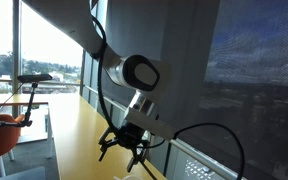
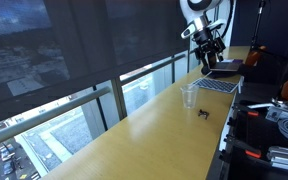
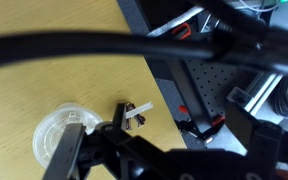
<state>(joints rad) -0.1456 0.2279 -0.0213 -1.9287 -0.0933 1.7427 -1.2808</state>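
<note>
My gripper (image 1: 124,148) hangs open and empty high above a long wooden counter (image 2: 144,135). In an exterior view it (image 2: 208,50) hovers in front of an open laptop (image 2: 222,74). A clear plastic cup (image 2: 189,97) stands on the counter, with a small black and white clip-like object (image 2: 204,113) just beside it. In the wrist view the cup (image 3: 62,132) and the small object (image 3: 134,113) lie far below, the cup at the left and the object in the gap between my dark fingers (image 3: 164,152). I touch nothing.
Dark shaded windows and a railing (image 2: 94,100) run along one side of the counter. On the other side is a black perforated board (image 3: 219,80) with red-handled clamps (image 3: 199,118) and coiled cables (image 2: 284,115). A thick black cable (image 3: 114,45) crosses the wrist view.
</note>
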